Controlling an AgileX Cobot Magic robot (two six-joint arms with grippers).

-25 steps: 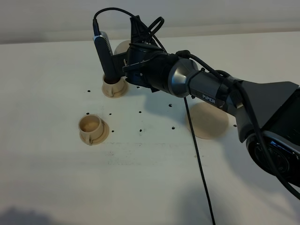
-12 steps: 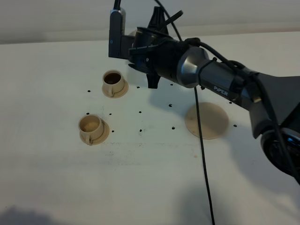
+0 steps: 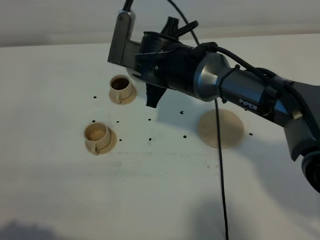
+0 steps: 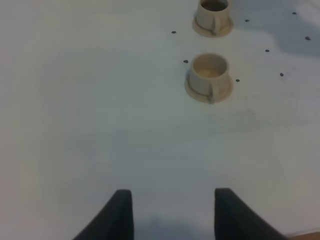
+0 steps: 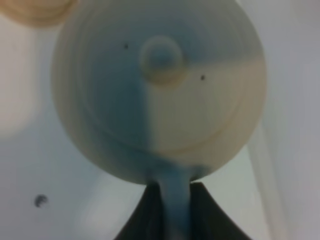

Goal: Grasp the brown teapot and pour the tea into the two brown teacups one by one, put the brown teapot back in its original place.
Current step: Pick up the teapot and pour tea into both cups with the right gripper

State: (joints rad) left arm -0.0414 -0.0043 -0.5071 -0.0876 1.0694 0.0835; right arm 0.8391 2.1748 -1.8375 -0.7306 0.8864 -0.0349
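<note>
My right gripper (image 5: pixel 172 197) is shut on the loop handle of the brown teapot (image 5: pixel 160 95), whose domed lid and knob fill the right wrist view. In the high view the right gripper (image 3: pixel 151 92) hangs above the table just right of the far cup, and the arm hides the teapot. The far teacup (image 3: pixel 121 89) holds dark tea; it also shows in the left wrist view (image 4: pixel 213 15). The near teacup (image 3: pixel 98 136) looks pale inside, also in the left wrist view (image 4: pixel 209 76). The flat tan saucer disc (image 3: pixel 220 128) lies bare at right. My left gripper (image 4: pixel 172 202) is open and empty, well short of the cups.
Several small dark specks (image 3: pixel 150 139) dot the white table around the cups. A black cable (image 3: pixel 220 170) hangs from the right arm across the disc toward the front. The table's back edge meets a pale wall.
The right wrist has lifted off the far cup and turned back toward level with the teapot. The far cup, covered a second ago, now shows dark tea. The left gripper shows no change.
</note>
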